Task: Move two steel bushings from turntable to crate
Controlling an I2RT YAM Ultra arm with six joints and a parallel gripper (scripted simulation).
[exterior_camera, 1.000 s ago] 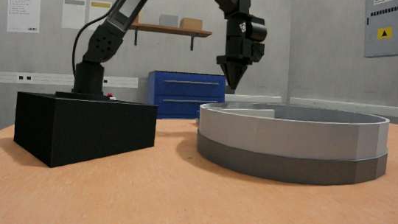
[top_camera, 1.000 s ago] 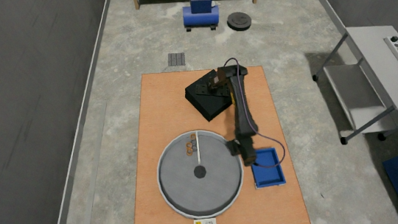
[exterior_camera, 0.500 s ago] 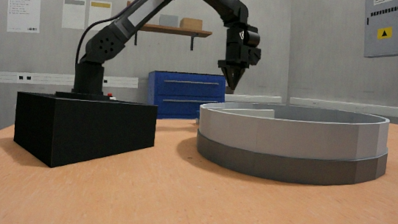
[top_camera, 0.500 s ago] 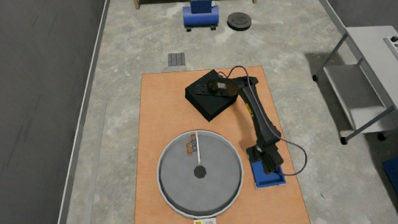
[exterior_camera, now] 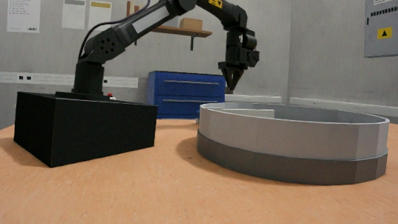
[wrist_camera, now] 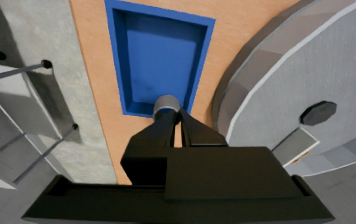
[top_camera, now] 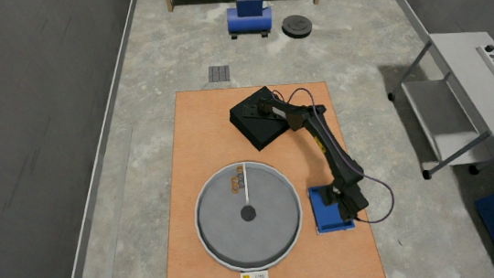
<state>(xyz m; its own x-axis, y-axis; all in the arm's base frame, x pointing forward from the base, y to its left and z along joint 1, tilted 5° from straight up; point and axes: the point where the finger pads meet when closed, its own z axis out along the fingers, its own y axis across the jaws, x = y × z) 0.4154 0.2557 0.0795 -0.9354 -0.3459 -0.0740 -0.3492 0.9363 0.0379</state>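
Lower centre of the top view, the grey turntable (top_camera: 199, 239) (exterior_camera: 295, 137) (wrist_camera: 240, 115) carries copper-coloured bushings (top_camera: 235, 188) (wrist_camera: 300, 157), which should stay put. Tight against them, left of the white divider (top_camera: 246, 188) (exterior_camera: 247, 113) (wrist_camera: 295, 146), small grey rings look like further steel bushings; one more is probably needed, and its neighbours leave the fingers little room.

Right of the turntable, the gripper (top_camera: 326, 194) (exterior_camera: 231, 88) (wrist_camera: 178, 112) is clamped on a steel bushing (exterior_camera: 229, 91) (wrist_camera: 166, 102), held above the crate's near end in the wrist view. The bushing should be stiff, fairly heavy for its size and smooth enough to slip or roll; a grip on its wall seems right. The blue crate (top_camera: 336, 230) (wrist_camera: 114, 60), lower right, shows no bushing inside, though the load hides part. Centring over it before release seems wise.
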